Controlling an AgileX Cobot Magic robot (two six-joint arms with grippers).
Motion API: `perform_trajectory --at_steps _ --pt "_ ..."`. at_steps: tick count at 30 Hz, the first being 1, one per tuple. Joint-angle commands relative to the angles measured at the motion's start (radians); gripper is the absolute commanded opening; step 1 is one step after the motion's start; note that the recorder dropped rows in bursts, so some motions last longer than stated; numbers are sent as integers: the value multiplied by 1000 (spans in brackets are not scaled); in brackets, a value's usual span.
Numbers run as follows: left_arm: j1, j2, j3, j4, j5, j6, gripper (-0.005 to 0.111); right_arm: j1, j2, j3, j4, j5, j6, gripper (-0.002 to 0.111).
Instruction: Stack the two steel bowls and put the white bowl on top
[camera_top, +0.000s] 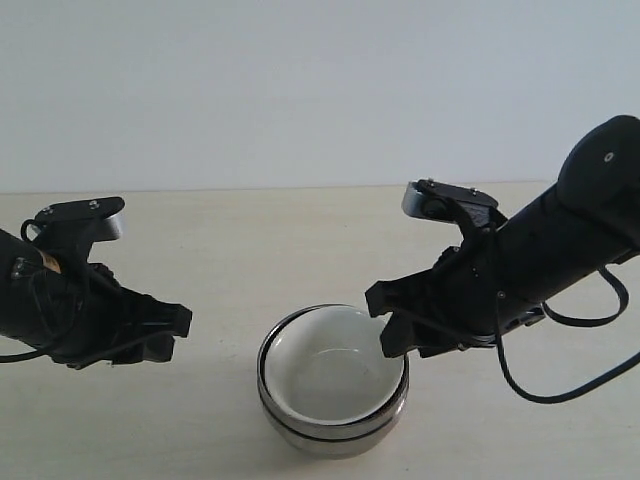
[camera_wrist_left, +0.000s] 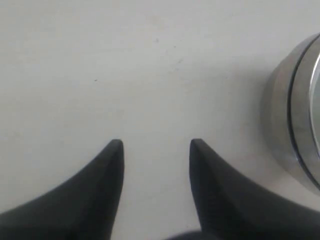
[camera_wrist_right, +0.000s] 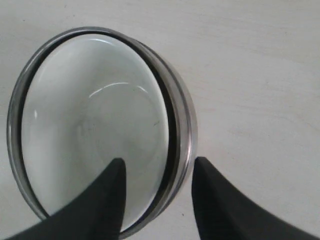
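The two steel bowls (camera_top: 332, 436) stand nested one inside the other at the front middle of the table, and the dark seam between the steel bowls (camera_wrist_left: 286, 131) shows in the left wrist view. The white bowl (camera_top: 330, 375) sits inside the upper one, glossy inside facing up. My right gripper (camera_top: 388, 325) is open at the stack's right side. In the right wrist view the gripper (camera_wrist_right: 159, 164) straddles the edge, one finger over the white bowl (camera_wrist_right: 95, 130) and the other outside the steel rim (camera_wrist_right: 186, 115), with gaps on both sides. My left gripper (camera_top: 178, 335) is open and holds nothing. Beneath the gripper (camera_wrist_left: 156, 145) lies bare table, left of the stack.
The pale beige table (camera_top: 300, 230) runs back to a plain white wall (camera_top: 300, 80). Black cables (camera_top: 560, 350) hang from the right arm.
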Motion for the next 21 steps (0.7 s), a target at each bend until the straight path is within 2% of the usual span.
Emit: perform_trajectory --at_steps 1,7,10,13,21 --pt "-6 2 -5 -9 -4 7 41 2 -16 2 0 5 -5 38" --pt "-6 2 -5 -9 2 7 41 2 -16 2 0 -3 -3 35" --pt "-6 2 -5 -9 2 7 41 2 -16 2 0 -3 -6 21" --pt "-6 2 -5 -9 2 11 41 2 -16 2 0 -3 -17 -1" --pt "-6 2 -5 -9 4 12 41 2 -16 2 0 5 -19 0"
